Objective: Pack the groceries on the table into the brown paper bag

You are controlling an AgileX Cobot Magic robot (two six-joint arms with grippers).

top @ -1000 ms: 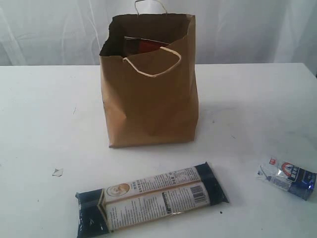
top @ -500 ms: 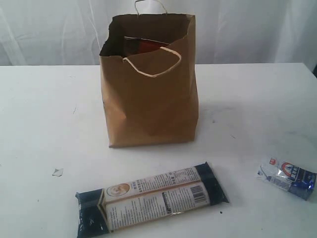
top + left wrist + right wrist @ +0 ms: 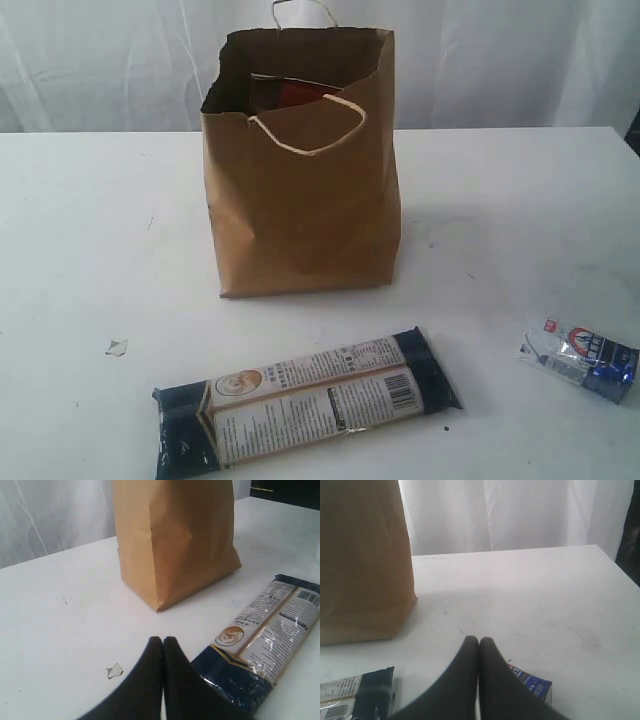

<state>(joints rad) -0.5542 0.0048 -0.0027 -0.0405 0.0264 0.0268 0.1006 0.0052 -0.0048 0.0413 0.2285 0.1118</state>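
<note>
Nothing had shifted in the last second; the left gripper (image 3: 163,641) and right gripper (image 3: 478,641) were both closed and empty. The long dark-blue packet (image 3: 305,410) lay crosswise before the brown paper bag (image 3: 300,200), nearer the left gripper.

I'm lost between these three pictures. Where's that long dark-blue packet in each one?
Exterior view: the long dark-blue packet lies flat in front of the brown paper bag.
Left wrist view: it lies beside the shut left claw, near the bag.
Right wrist view: only one end shows, beside the right claw.
Shared landmark: the bag.
</note>
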